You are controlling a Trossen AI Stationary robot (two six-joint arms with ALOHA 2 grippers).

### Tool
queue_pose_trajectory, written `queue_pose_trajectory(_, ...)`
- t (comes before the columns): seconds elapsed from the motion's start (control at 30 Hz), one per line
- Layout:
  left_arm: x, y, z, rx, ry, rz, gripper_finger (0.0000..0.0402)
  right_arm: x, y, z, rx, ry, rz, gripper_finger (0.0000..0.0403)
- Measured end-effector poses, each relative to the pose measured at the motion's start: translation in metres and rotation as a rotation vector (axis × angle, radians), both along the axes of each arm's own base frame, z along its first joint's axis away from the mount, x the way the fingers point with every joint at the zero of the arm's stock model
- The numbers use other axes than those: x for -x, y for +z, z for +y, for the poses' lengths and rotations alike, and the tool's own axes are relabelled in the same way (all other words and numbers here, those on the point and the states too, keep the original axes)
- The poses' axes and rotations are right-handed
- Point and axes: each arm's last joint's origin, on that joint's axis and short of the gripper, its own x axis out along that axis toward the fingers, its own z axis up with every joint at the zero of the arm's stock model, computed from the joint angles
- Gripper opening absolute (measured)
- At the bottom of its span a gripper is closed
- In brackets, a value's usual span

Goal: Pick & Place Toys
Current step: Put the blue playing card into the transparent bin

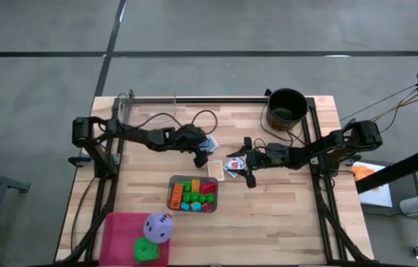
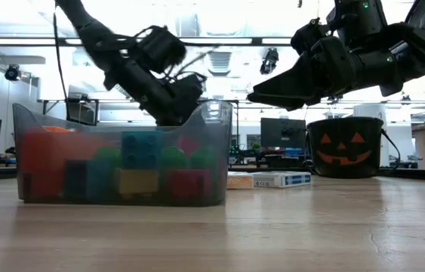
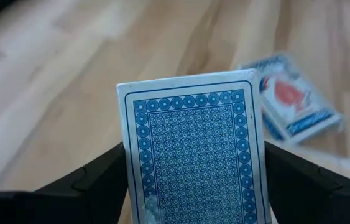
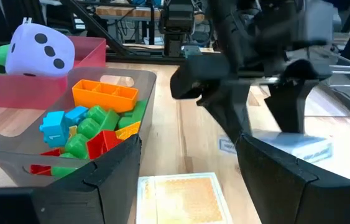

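My left gripper [image 1: 200,154] is over the table's middle, shut on a blue-backed playing card [image 3: 193,149]. Whether that is one card or a pack, I cannot tell. My right gripper [image 4: 187,149] hovers open close by to the right, above a blue and red card box lying flat on the table. A pale card lies on the wood between the two grippers. The grey tray [image 1: 171,194] holds several bright blocks [image 4: 94,121]. A purple die [image 1: 158,227] and a green die [image 1: 146,251] sit in a pink tray [image 1: 119,226]. My left gripper pinches the card by its two long edges [image 3: 128,168], one finger on each side. The fingers [image 3: 94,180] slant downward from the table's left and lie along the card. The card's patterned back faces the wrist and its far end is tilted up. Its near end is hidden below the fingers.
A black bucket with a pumpkin face [image 2: 346,147] stands at the far right of the table. The grey tray is just in front of both grippers, toward the near edge. The pink tray is at the near left corner. Bare wood lies at the right.
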Motion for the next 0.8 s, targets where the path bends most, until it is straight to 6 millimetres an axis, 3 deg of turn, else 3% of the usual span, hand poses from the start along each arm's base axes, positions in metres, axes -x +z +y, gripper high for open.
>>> queue_pose_trajectory(0.27, 0.042, 0.011, -0.009, -0.071, 0.001, -0.226, 0.0304, -0.001, 0.001, 0.000, 0.001, 0.001, -0.016, 0.0261)
queue_pose_trajectory(0.43, 0.073, 0.031, -0.009, -0.155, 0.103, -0.293, 0.0304, -0.001, 0.001, 0.000, 0.005, 0.001, -0.021, 0.0261)
queue_pose_trajectory(0.63, 0.107, 0.051, 0.001, -0.258, 0.256, -0.320, 0.0304, -0.001, 0.002, 0.000, 0.005, 0.002, -0.027, 0.0261)
queue_pose_trajectory(0.8, 0.131, 0.055, 0.017, -0.326, 0.444, -0.304, 0.0304, -0.001, 0.002, 0.000, 0.005, 0.001, -0.027, 0.0261)
